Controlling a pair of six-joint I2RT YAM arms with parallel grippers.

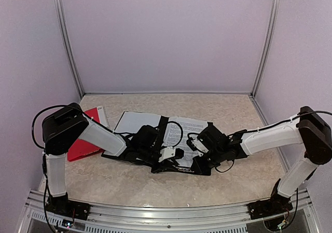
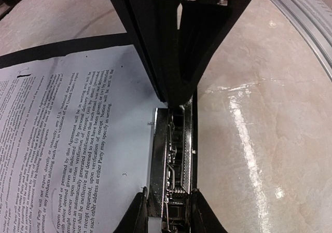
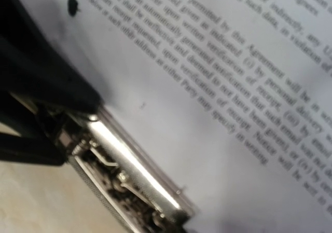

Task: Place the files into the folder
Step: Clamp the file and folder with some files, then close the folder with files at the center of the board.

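Clamping stage: printed sheet [image 2: 78,129] lies in the open folder [image 2: 62,50], edge at the metal clamp [image 2: 174,155]; left fingers [image 2: 136,215] grip the clamp, right fingers [image 3: 46,77], closed, sit at one end of it; next, the clamp likely must close on the sheet without shifting it.

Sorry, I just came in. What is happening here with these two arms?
Both arms reach over an open black folder lying flat. The left gripper has its fingers on either side of the folder's metal clip and seems clamped on it. The right gripper is shut, its tip at one end of the same clip. A printed sheet lies in the folder with its edge at the clip, and a blank sheet lies beside it. A red flat item sits apart, to the left.
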